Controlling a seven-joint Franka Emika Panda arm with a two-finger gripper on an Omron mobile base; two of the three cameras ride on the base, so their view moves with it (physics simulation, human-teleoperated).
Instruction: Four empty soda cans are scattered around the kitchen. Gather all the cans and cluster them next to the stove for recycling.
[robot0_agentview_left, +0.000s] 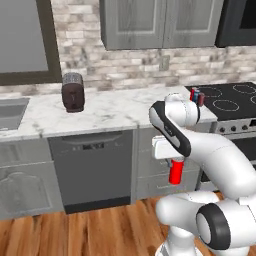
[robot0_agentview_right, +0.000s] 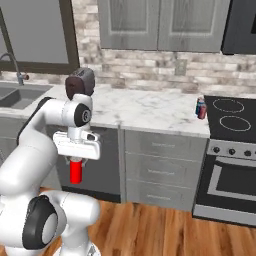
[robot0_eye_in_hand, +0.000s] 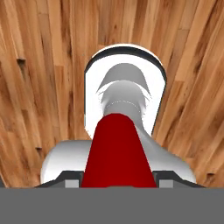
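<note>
Red aluminium is showing between the jaws: the gripper (robot0_agentview_right: 76, 161) is holding a red soda can (robot0_agentview_right: 76, 172) by its upper end, jaws wide apart around it, and the can is hanging upright below the hand, out in front of the grey lower cabinets (robot0_agentview_right: 157, 170) and above the wood floor (robot0_eye_in_hand: 39, 65). In the hand view the red soda can (robot0_eye_in_hand: 117, 151) is running straight down from the fingertips. Three more cans (robot0_agentview_left: 197, 96) are standing together on the marble counter (robot0_agentview_right: 145, 110), just beside the left edge of the stove (robot0_agentview_right: 232, 115), far right of the arm. An empty can is probably very light, thin-walled and smooth, so it is likely denting under a hard squeeze and slipping under a loose one; a moderate hold across the rigid rim end, as here, seems safest
</note>
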